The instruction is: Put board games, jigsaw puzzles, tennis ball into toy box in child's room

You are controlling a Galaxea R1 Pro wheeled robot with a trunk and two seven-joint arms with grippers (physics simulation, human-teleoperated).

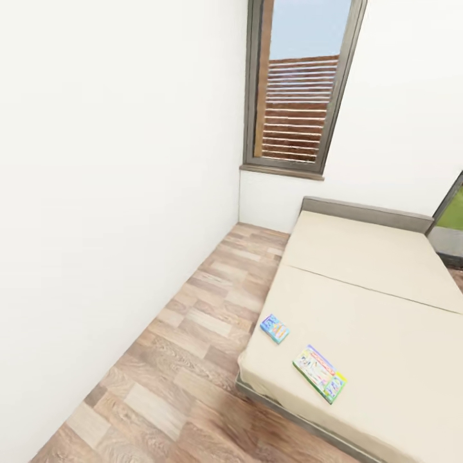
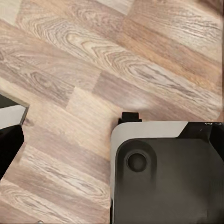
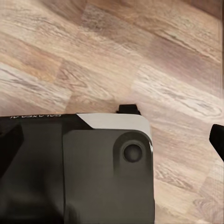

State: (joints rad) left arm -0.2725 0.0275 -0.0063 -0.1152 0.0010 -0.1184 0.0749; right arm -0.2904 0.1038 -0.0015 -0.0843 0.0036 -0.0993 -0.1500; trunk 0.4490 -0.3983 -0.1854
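Two board games lie on the cream bed (image 1: 386, 321), near its close left corner. The small blue board game (image 1: 274, 328) sits right at the mattress edge. The longer green-edged board game (image 1: 320, 373) lies flat a little further in. The table, the toy box, the puzzles and the tennis ball are out of view. Both wrist views look down at wood floor and my own dark base. Both dark fingertips (image 2: 9, 140) of the left gripper show at the picture's edges, and both fingertips (image 3: 217, 140) of the right gripper likewise. Nothing is between the fingers.
A white wall (image 1: 109, 212) runs along the left, leaving a strip of wood floor (image 1: 186, 360) between it and the bed. A tall window (image 1: 299, 83) stands in the far wall behind the grey headboard (image 1: 366, 212). My base (image 2: 168, 177) sits just under the arms.
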